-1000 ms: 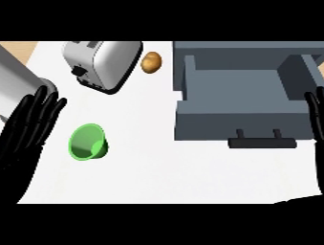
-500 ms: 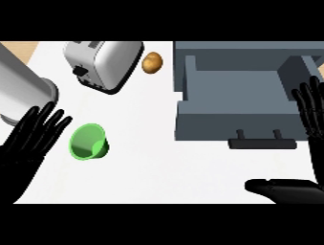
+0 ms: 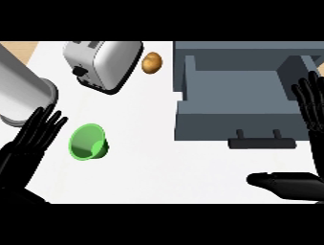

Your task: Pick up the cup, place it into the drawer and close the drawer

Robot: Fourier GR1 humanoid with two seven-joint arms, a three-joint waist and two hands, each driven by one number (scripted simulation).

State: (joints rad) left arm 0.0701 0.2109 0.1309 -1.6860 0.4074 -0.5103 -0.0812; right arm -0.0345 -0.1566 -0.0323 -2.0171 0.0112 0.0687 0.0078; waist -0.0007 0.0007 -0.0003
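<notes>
A green cup lies tipped on the white counter, its mouth facing the lower left. My left hand is just left of it, fingers straight, fingertips close to the cup's rim without touching it. A grey drawer stands pulled out at the upper right, nothing inside, its black handle at the front. Along the drawer's right side my right hand is held with straight fingers pointing up and its thumb stretched out leftwards below the handle.
A silver toaster sits at the top, left of middle. A brown potato-like item lies between it and the drawer. A large steel cylinder lies at the upper left, above my left hand.
The right hand has moved up and inwards. The left hand has come closer to the cup. The right thumb has come into view below the drawer handle.
</notes>
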